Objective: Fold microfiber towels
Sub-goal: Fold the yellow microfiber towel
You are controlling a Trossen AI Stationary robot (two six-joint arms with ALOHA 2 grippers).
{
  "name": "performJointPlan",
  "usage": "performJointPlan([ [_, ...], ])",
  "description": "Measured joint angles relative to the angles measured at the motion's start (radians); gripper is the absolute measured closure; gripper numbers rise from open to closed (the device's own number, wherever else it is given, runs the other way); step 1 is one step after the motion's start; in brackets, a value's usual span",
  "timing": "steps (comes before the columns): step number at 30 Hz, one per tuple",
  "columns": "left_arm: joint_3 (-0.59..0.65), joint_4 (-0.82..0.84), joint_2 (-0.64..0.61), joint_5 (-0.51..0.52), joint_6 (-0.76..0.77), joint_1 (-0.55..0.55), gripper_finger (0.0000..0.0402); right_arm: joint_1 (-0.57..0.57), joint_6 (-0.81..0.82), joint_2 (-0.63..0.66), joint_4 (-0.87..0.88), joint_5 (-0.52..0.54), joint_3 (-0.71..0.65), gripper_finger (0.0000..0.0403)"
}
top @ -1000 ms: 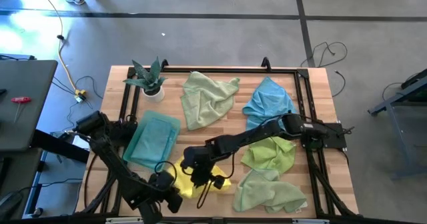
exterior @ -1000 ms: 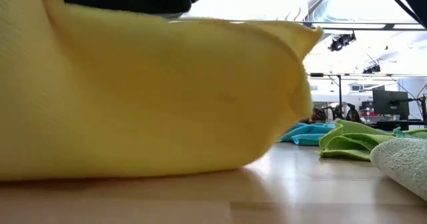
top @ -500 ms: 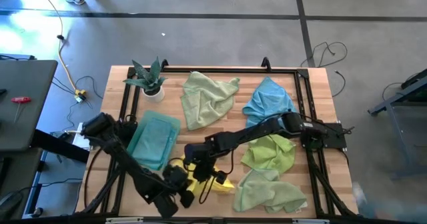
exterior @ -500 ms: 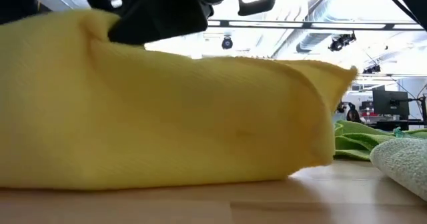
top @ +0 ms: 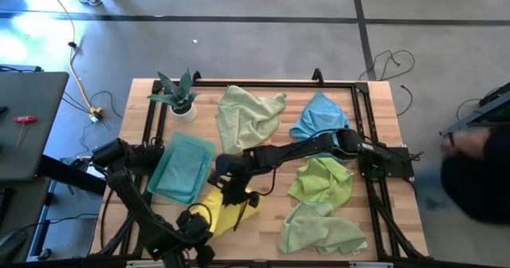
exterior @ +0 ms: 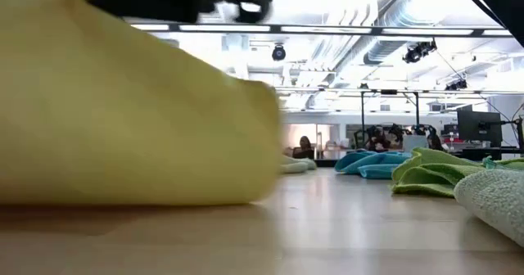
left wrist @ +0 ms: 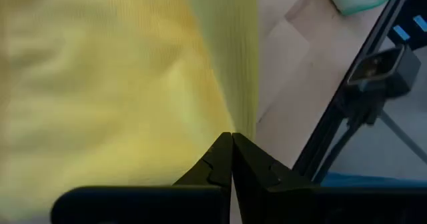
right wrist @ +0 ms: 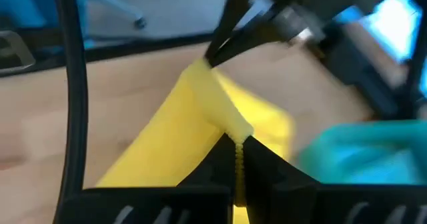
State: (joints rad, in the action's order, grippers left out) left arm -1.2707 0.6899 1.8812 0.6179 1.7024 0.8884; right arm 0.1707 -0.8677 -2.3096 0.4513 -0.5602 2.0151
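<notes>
four crumpled towels [top: 249,118] wait on the table [top: 271,196]; the teal one [top: 182,167] looks folded. both grippers, left [left wrist: 231,139] and right [right wrist: 238,141], pinch the yellow towel [top: 227,210] (near edge), mid-fold.

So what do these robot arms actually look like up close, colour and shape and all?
Both are dark, nearly black, jointed limbs with thin black cables looping alongside. The left gripper and the right gripper each end in two flat, tapering black fingers. No markings are legible.
</notes>
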Motion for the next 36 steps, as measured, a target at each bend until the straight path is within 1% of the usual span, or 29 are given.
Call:
performJointPlan([
  [3, -0.006, 0.014, 0.000, 0.007, 0.013, 0.012, 0.0401, 0.000, 0.027, 0.000, -0.113, -0.015, 0.000, 0.0403],
  [6, -0.006, 0.020, 0.002, -0.002, 0.014, 0.006, 0.0401, 0.009, 0.071, -0.011, -0.183, -0.032, 0.000, 0.0403],
  [9, -0.006, 0.049, 0.003, 0.003, 0.015, -0.006, 0.0401, 0.022, 0.131, -0.038, -0.195, -0.036, 0.000, 0.0403],
  [12, -0.006, 0.079, 0.003, 0.003, 0.015, -0.016, 0.0401, 0.038, 0.163, -0.067, -0.153, -0.031, 0.000, 0.0403],
  [16, -0.006, 0.105, 0.003, 0.003, 0.024, -0.017, 0.0402, 0.062, 0.140, -0.077, -0.118, -0.025, 0.000, 0.0403],
  [20, -0.006, 0.114, 0.003, 0.002, 0.009, -0.022, 0.0402, 0.086, 0.119, -0.077, -0.172, -0.018, 0.000, 0.0403],
  [22, -0.013, 0.148, 0.000, -0.020, 0.008, -0.023, 0.0402, 0.095, 0.119, -0.077, -0.227, 0.004, 0.000, 0.0403],
  [24, -0.041, 0.204, -0.014, -0.057, 0.023, -0.010, 0.0402, 0.100, 0.103, -0.077, -0.262, 0.039, 0.000, 0.0403],
  [26, -0.085, 0.265, -0.028, -0.068, 0.042, 0.018, 0.0402, 0.099, 0.080, -0.077, -0.284, 0.052, 0.000, 0.0403],
  [29, -0.159, 0.390, -0.039, -0.060, 0.084, 0.063, 0.0402, 0.091, 0.094, -0.077, -0.338, 0.049, 0.000, 0.0403],
  [32, -0.217, 0.474, -0.042, -0.080, 0.160, 0.086, 0.0402, 0.078, 0.155, -0.086, -0.378, 0.024, 0.000, 0.0403],
  [34, -0.225, 0.453, -0.041, -0.085, 0.179, 0.092, 0.0402, 0.076, 0.185, -0.102, -0.403, 0.020, 0.000, 0.0403],
  [36, -0.226, 0.394, -0.041, -0.068, 0.159, 0.091, 0.0402, 0.075, 0.198, -0.130, -0.433, 0.020, 0.000, 0.0403],
])
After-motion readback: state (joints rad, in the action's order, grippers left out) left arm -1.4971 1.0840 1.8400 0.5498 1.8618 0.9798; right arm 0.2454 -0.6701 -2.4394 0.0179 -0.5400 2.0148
